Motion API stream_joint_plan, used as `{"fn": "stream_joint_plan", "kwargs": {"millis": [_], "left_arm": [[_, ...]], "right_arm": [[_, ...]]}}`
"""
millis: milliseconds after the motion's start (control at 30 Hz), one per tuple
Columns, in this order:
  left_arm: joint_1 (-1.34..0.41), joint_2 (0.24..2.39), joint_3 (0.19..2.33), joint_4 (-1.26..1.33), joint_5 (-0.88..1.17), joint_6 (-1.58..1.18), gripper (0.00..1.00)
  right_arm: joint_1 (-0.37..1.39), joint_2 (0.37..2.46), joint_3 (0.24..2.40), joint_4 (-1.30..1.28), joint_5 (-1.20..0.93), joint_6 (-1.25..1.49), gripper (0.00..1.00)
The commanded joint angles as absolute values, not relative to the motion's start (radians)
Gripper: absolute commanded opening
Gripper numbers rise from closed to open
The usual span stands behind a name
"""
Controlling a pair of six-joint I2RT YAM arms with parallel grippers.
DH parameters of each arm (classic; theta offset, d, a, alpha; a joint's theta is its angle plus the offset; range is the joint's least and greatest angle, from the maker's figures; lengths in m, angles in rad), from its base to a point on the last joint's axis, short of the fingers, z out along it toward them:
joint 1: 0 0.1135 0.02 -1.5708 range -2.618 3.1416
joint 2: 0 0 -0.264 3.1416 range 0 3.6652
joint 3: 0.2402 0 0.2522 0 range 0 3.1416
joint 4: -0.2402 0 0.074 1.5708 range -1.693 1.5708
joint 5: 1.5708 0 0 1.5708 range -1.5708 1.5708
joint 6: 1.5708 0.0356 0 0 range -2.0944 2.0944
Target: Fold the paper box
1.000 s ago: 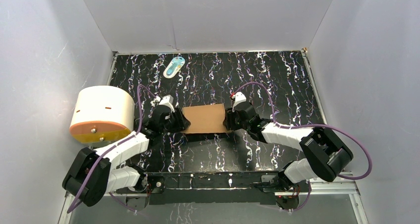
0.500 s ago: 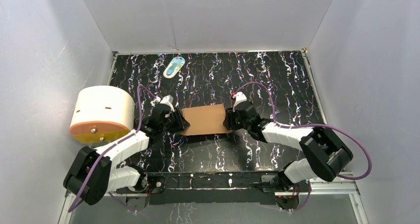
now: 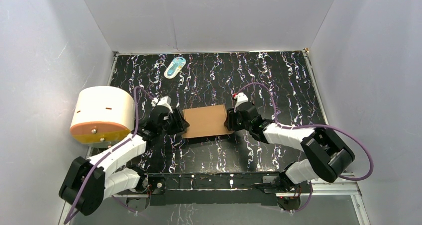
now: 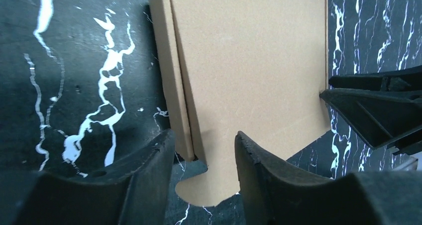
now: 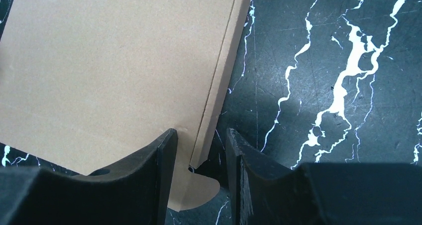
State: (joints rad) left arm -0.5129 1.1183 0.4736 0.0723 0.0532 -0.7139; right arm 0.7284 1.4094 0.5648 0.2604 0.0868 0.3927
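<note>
Both sets of jaws stand half open, each straddling an end of the paper box (image 3: 205, 120).

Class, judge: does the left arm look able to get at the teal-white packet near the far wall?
Probably yes: only bare table lies between the left gripper and the teal-white packet, though the gripper sits at the paper box's left end and must stretch forward.

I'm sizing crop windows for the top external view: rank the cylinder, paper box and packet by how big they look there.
1. cylinder: largest, though it stands taller, so nearness to the camera may add to it.
2. paper box: clearly smaller.
3. packet: smallest by far.
</note>
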Motion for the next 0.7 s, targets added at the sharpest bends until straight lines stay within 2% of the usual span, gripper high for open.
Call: {"fn": "stream_joint_plan", "kwargs": {"millis": [0,267,433,667], "left_arm": [[-0.514,1.025,0.445,0.010,-0.042,-0.694,0.48],[-0.514,1.137,0.377,0.156,0.070,-0.724,0.50],[-0.515,1.177,0.353,0.187,0.084,-0.708,0.41],[-0.514,1.199,0.292,0.217,0.064,-0.663,0.35]], "right_arm": [[0.731,1.381,0.552,0.259,0.097,0.375,0.49],[0.730,1.402,0.527,0.276,0.072,0.368,0.48],[0.731,1.394,0.501,0.281,0.063,0.368,0.47],[0.731,1.410,0.463,0.319,0.045,0.359,0.40]]}}
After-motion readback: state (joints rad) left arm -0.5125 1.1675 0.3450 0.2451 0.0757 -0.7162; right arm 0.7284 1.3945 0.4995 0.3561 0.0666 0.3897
